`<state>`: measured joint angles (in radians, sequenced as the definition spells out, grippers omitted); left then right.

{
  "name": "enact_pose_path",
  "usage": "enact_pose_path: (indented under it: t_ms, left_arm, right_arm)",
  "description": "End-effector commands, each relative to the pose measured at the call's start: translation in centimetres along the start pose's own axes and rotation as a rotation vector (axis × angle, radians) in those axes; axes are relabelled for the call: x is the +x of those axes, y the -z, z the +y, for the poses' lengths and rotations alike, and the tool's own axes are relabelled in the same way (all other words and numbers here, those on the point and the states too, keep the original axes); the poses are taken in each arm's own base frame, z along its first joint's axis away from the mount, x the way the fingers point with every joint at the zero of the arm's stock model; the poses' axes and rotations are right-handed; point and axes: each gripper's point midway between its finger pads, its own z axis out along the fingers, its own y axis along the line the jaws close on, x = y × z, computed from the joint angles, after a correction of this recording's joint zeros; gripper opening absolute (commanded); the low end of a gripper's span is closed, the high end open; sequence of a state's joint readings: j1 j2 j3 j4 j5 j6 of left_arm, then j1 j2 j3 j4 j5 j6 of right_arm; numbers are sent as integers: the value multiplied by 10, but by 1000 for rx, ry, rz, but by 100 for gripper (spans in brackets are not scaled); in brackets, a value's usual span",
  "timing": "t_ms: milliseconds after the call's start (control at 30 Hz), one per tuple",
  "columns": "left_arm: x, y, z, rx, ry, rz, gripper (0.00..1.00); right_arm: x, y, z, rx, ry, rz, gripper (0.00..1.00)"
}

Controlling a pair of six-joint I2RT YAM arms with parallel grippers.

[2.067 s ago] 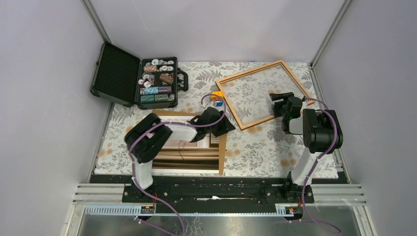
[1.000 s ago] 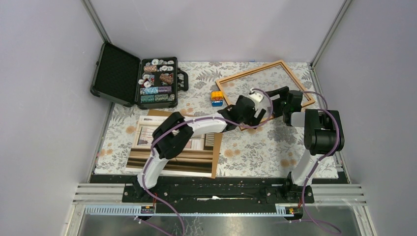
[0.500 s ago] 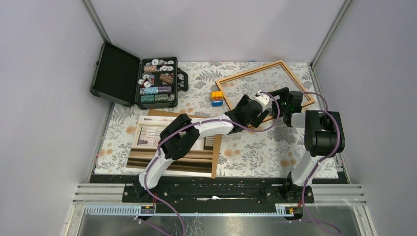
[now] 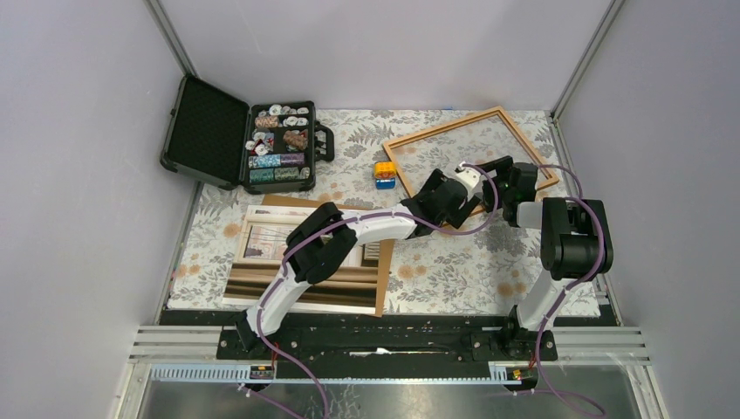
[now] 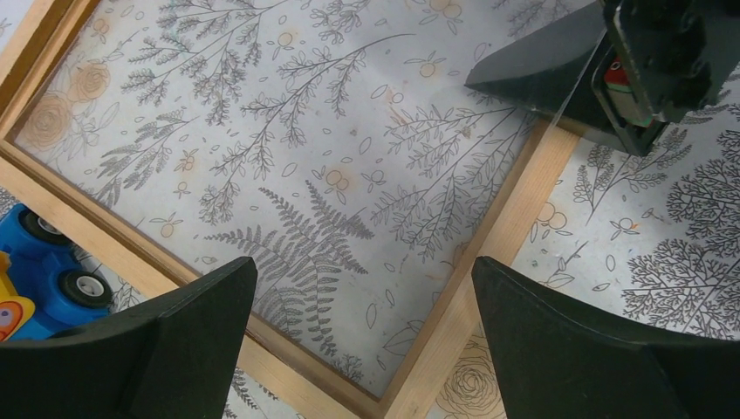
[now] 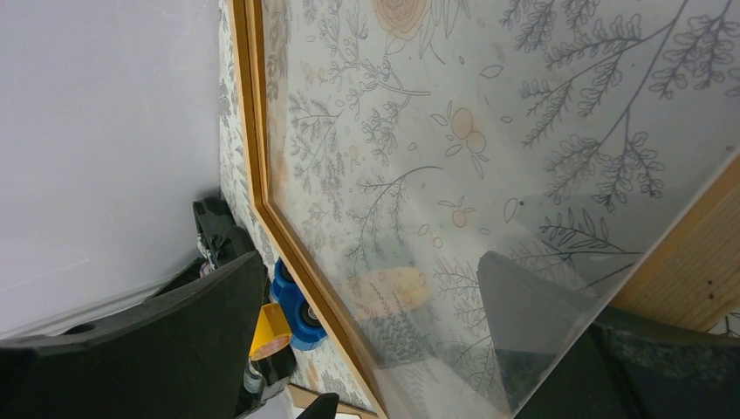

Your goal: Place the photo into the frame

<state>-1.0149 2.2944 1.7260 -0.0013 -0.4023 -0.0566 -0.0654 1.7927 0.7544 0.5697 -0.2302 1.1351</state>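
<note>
Currently photo (image 4: pixel 345 288), striped plant print face up, lies near-left at the near edge of the cloth (image 4: pixel 454 262), bare cloth separating it from the light-wood frame (image 4: pixel 441 126) far right, at whose near corner left gripper (image 5: pixel 362 266) and right gripper (image 6: pixel 373 262) hang, spread wide, holding nothing.

From the left wrist, we can see the frame's (image 4: pixel 441 126) near corner; just outside it, a blue toy (image 5: pixel 44 279) is cropped.

Fig. 1. My workspace: plain lilac-grey walls (image 4: pixel 393 44) enclose a floral tablecloth (image 4: pixel 462 262); aluminium posts (image 4: pixel 586 61) mark the back corners, under even light.
</note>
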Motion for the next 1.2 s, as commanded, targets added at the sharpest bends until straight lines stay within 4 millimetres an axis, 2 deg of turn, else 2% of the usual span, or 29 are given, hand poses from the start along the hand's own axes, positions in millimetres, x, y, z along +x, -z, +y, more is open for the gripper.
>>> enact_pose_path:
  t_ms: [0,267,433,733,933,1167]
  left_arm:
    - [-39,11,-12,59,72,-75,99]
    - [-40,4,-16,63,79,-76,99]
    - [-26,-4,-15,41,53,-32,99]
    - [-18,-6,-23,83,54,-21,99]
    - [-13,-15,-10,19,77,6,99]
    - [-9,-17,-1,-20,90,18,99]
  right_arm:
    - [14,5,-27,89,-2,37,100]
    - [15,6,-27,89,-4,39,100]
    - [16,7,-27,86,-11,39,100]
    - [14,12,-26,86,-5,27,100]
    - [15,15,-24,85,-3,31,100]
    - [13,28,-19,99,46,29,100]
